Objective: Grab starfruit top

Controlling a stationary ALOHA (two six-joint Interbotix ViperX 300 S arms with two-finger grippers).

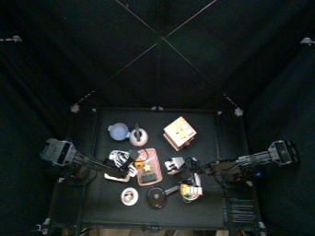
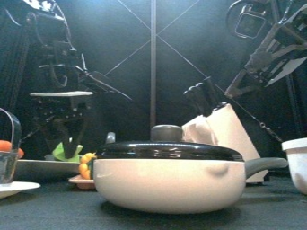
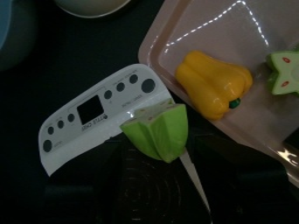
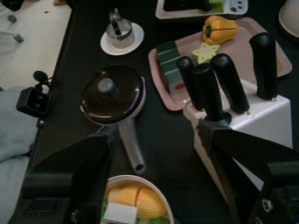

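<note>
the left wrist view looks straight down on the starfruit top [image 3: 160, 133], a pale green ridged wedge lying on a white toy stove [image 3: 96, 114] and just off the corner of a pink tray [image 3: 233, 39]. on that tray sit a yellow bell pepper [image 3: 212, 80], close beside the starfruit top, and a green and white star-shaped slice [image 3: 284, 72] at the tray's far side. the left gripper's own jaws barely show in that picture, so the frames alone leave it unclear, but they seem to stand wide apart and hold nothing.

from above, the left arm [image 1: 76, 162] reaches in over the left part of the black worktop [image 1: 209, 208], above the toy stove and tray area.

the right gripper [image 4: 158, 166] hangs with its two jaws spread apart and empty, above the worktop beside a black-lidded pan [image 4: 111, 94] and a knife block [image 4: 239, 83] with dark handles. a bowl [image 4: 135, 203] with yellow and white pieces sits below it, near the pan's handle.

in the front view a cream pot with a black lid [image 2: 168, 171] fills the foreground, the knife block behind it, and both arms hang further back.
</note>
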